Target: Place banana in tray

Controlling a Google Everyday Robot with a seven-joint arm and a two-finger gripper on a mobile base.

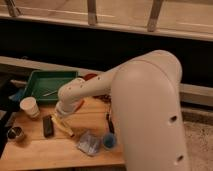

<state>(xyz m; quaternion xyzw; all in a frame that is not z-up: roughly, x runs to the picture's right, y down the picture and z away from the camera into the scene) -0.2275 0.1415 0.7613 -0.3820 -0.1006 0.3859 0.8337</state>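
The pale yellow banana (63, 126) is held in my gripper above the wooden table (35, 150), pointing toward the front right. My gripper (59, 115) is at the end of the big white arm (145, 105), right over the banana's far end and hiding part of it. The dark green tray (37, 84) sits at the back left of the table, just behind the gripper. A thin stick-like item (50, 93) lies in the tray.
A paper cup (30, 107) stands left of the gripper. A black oblong object (47, 125) lies beside the banana. A small metal cup (16, 133) sits at the front left. A clear packet (89, 143) and a blue cup (110, 141) are at the front. An orange bowl (90, 77) peeks out behind the arm.
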